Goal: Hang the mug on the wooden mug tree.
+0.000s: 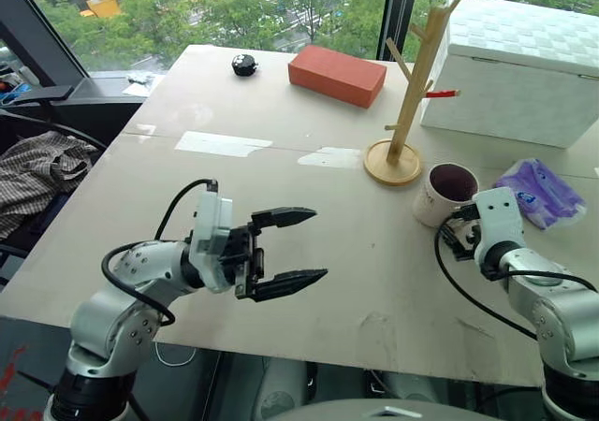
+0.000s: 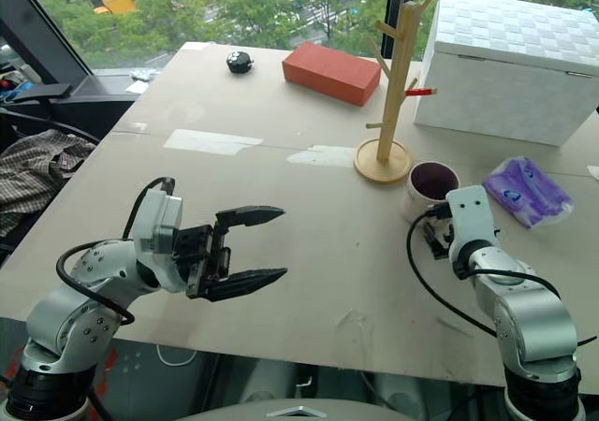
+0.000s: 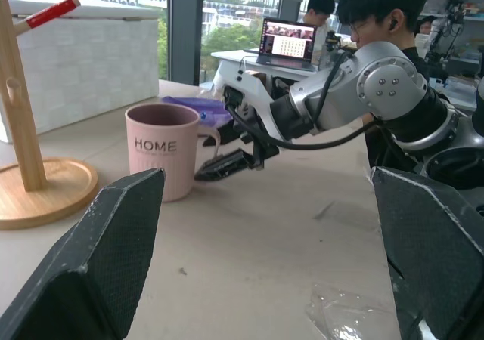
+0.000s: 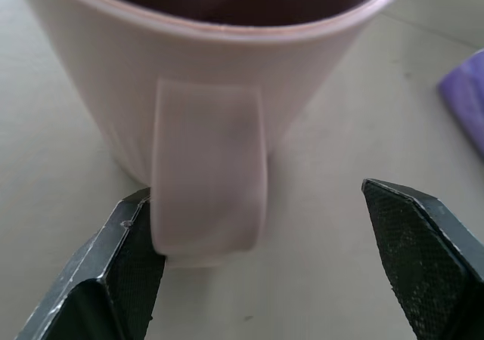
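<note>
The mug stood upright on the table, just beside the round base of the mug tree and near a purple packet. Its handle faced the right gripper, whose fingers were spread wide: one finger lay against or just beside the near edge of the handle, the other well clear on the far side, so the loop sat off-centre in the gap. Nothing was gripped. The left gripper hovered above the table, well apart from the mug, its fingers also parted and empty. The step in hand looked like the approach to the grasp, with lifting and hanging not yet begun. The next move would likely call for shifting the right gripper sideways to centre the handle between the fingers, or advancing to take the mug wall, then closing firmly. A grip on the handle alone could let the mug swing, and the loop must be left free to slide over a peg, so the choice of hold mattered.
</note>
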You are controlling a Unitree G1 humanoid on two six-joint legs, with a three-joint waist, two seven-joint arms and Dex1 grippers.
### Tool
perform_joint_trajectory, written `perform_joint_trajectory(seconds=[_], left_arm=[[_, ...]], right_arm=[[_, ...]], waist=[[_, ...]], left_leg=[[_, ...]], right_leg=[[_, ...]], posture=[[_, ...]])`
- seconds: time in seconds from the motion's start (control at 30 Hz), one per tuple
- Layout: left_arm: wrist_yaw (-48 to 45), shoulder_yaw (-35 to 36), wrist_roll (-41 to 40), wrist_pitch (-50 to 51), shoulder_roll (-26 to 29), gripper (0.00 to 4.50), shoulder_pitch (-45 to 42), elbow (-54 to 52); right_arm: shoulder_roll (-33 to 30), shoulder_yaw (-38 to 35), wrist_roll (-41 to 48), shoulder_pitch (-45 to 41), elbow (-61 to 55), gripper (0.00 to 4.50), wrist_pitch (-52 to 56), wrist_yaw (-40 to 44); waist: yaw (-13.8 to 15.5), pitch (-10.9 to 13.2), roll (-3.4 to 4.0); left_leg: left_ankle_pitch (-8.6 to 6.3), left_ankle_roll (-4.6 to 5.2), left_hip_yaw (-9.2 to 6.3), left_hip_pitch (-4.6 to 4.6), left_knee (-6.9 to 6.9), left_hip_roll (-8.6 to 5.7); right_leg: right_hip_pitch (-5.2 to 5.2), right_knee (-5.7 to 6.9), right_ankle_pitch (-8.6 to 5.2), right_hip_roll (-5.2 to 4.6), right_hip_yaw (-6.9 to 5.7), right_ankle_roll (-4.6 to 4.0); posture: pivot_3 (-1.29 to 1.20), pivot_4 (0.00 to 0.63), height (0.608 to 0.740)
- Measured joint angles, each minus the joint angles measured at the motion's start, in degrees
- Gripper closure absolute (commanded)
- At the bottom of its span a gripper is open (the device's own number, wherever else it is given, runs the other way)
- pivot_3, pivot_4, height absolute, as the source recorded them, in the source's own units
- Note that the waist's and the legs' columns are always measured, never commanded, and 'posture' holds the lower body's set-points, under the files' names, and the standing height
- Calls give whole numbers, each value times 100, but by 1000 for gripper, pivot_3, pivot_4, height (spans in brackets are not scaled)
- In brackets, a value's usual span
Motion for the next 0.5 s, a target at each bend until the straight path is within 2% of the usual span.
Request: perform_joint_trajectory(seconds=[0.37, 0.5], left_arm=[[-15, 95, 61, -252, -8, 0, 266, 47], [-7, 190, 103, -337, -11, 0, 324, 51]], right_arm=[[197, -148, -563, 16, 421, 527, -510, -191], [486, -125, -750, 60, 643, 1733, -800, -354]], waist=[[-6, 0, 0], [-9, 0, 0]], left_leg=[[1, 1, 7, -1, -13, 0], [0, 1, 8, -1, -13, 0]], right_leg=[[-8, -1, -1, 1, 6, 2], [-9, -1, -2, 0, 7, 2]], posture=[[0, 150, 740], [0, 150, 740]])
